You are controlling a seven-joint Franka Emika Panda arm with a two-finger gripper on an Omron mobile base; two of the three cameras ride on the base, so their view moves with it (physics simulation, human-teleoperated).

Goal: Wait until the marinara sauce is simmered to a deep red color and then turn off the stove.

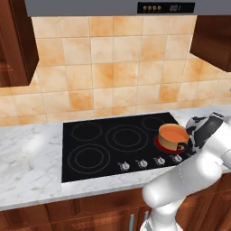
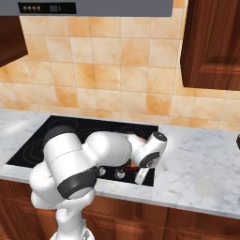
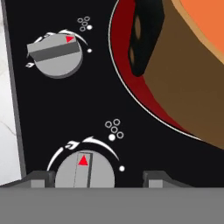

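The smooth orange marinara sauce [image 1: 173,131] fills a small copper-orange pot [image 1: 171,138] on a glowing red burner at the right front of the flat black glass stove [image 1: 90,149]. In the hand view the two-finger gripper [image 3: 92,178] stands spread apart, its dark tips flanking a round silver knob [image 3: 85,168] at 6 o'clock (apparently not touching). A second silver knob [image 3: 55,53] sits at 10 o'clock.
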